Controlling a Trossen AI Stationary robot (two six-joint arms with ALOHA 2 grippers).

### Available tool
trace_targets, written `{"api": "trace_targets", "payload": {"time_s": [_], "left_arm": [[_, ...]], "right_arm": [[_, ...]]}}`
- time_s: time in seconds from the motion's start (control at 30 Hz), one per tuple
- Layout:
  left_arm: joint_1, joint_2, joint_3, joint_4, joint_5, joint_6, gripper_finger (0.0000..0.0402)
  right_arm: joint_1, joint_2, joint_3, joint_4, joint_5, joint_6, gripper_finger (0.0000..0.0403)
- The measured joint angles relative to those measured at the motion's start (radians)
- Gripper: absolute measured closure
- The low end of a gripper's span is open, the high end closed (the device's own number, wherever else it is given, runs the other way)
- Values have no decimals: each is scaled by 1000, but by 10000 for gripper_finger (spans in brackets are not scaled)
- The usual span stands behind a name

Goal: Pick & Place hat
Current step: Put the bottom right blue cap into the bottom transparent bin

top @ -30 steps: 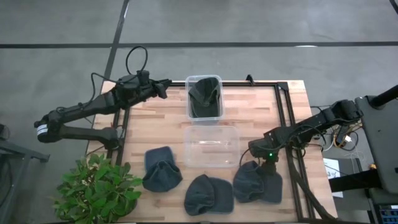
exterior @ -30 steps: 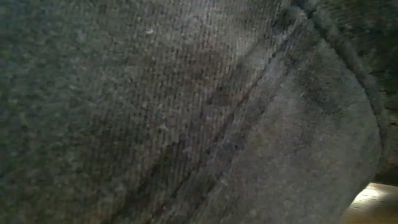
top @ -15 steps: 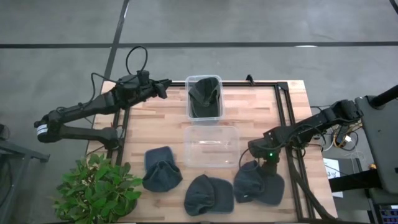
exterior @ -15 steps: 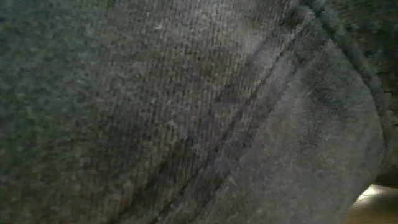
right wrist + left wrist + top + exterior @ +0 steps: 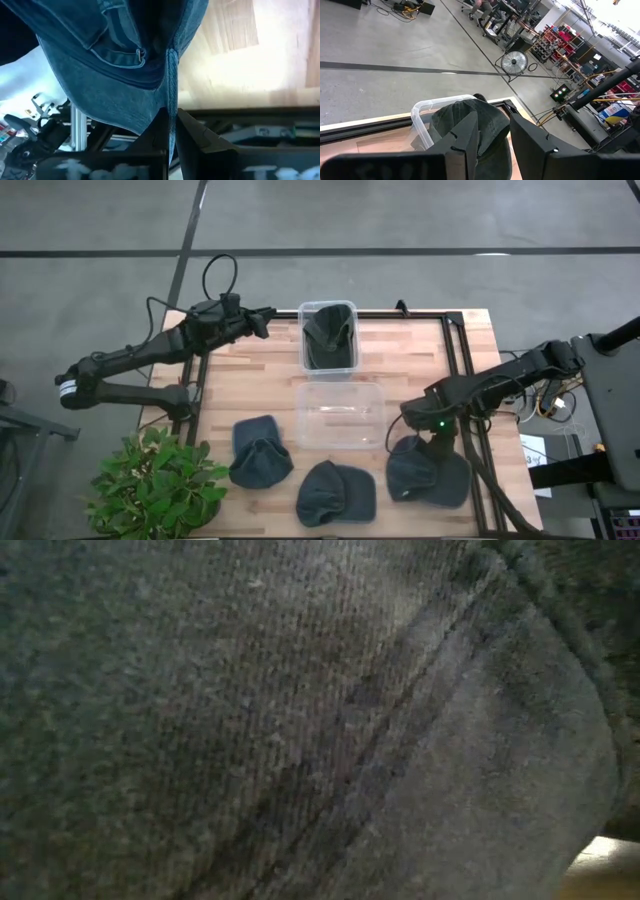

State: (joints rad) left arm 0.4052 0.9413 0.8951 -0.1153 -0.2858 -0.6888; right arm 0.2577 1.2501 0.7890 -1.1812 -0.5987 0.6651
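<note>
Wooden table [image 5: 260, 385]: right gripper [image 5: 432, 442] pinching hat [image 5: 428, 475] (left gripper [image 5: 268, 319] idle).

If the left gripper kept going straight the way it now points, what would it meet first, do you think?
Probably the dark hat in the clear plastic container. The left gripper, fingers apart, aims straight at it in the left wrist view; depth is hard to judge, so it might pass just over it.

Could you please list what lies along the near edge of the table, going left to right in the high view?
Potted plant → left hat → middle hat → right hat, pinched by the right gripper.
</note>
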Motion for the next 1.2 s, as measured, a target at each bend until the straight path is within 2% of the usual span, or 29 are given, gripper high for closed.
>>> {"api": "trace_targets", "payload": {"time_s": [0.27,0.53,0.87,1.0,1.2], "left_arm": [[0,0,0,0,0,0,294],[0,0,0,0,0,0,294],[0,0,0,0,0,0,294],[0,0,0,0,0,0,294],[0,0,0,0,0,0,294]], "right_arm": [[0,0,173,-200,8,-95,394],[-1,0,387,-343,1,-118,394],[-3,15,678,-377,-7,-91,394],[-3,15,734,-378,2,-77,394],[-18,17,761,-328,107,-88,394]]}}
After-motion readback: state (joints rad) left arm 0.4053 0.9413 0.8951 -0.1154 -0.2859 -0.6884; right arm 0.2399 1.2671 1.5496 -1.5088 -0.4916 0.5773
